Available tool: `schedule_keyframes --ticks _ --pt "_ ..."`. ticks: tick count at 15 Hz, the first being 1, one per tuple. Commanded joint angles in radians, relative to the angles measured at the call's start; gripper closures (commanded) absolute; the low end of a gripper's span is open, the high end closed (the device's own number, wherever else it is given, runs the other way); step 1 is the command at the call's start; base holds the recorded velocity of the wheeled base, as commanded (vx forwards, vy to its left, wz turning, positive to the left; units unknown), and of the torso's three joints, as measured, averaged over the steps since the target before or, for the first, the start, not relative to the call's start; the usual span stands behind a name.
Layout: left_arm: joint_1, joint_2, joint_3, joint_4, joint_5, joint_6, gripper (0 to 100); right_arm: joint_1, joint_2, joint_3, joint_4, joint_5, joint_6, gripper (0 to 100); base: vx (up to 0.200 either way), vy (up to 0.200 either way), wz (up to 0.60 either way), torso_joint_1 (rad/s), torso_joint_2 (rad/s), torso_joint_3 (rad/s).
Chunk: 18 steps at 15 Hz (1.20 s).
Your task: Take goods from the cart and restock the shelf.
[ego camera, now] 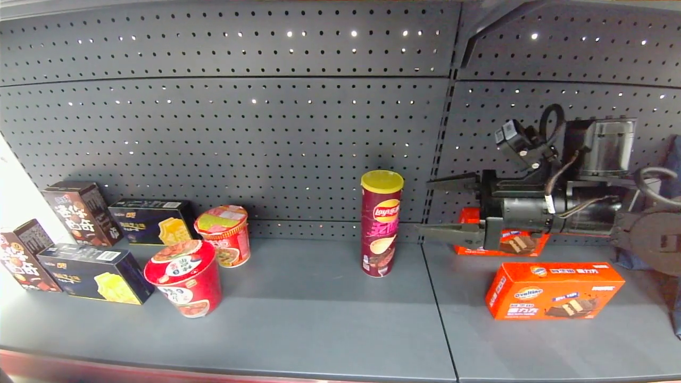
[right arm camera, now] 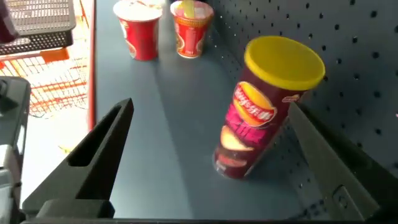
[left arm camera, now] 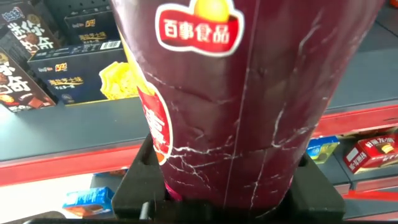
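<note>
Your grey shelf (ego camera: 298, 330) with its pegboard back (ego camera: 239, 133) carries the chip can (ego camera: 380, 223) upright near the middle. Your right gripper (ego camera: 425, 207) hangs just to the can's right, fingers spread wide and empty. Your left gripper (left arm camera: 227, 186) is clamped on a second maroon can (left arm camera: 249, 93), out in front of the shelf edge.

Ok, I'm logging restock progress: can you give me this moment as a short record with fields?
standing chip can: upright on the shelf, yellow lid on
right end effector: open, beside the standing chip can, not touching it
left end effector: shut on held chip can
neighbours: cup noodles to its left, orange box to its right
</note>
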Motion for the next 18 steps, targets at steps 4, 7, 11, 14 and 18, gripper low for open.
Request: schedule_keyframes --ticks 4,7,11,14,18 --pt "0.001 -0.002 0.001 0.002 0.003 0.0 100 -0.007 0.182 -0.103 -0.001 0.04 -0.002 0 0.0 0.0 0.0 0.0 0.0 0.0" --pt "0.001 -0.002 -0.001 0.002 0.005 0.0 100 -0.008 0.259 -0.186 -0.001 0.04 0.0 0 0.0 0.0 0.0 0.0 0.0 0.0" --pt "0.003 -0.004 -0.001 0.005 0.006 0.0 100 -0.02 0.326 -0.248 -0.015 0.038 0.007 0 0.0 0.0 0.0 0.0 0.0 0.0" --pt "0.003 -0.008 0.002 0.009 0.006 0.0 100 -0.017 0.363 -0.283 -0.015 0.038 0.009 0 0.0 0.0 0.0 0.0 0.0 0.0" --pt "0.003 -0.011 0.013 0.009 0.008 0.0 100 -0.002 0.423 -0.32 -0.043 0.04 0.03 0 0.0 0.0 0.0 0.0 0.0 0.0"
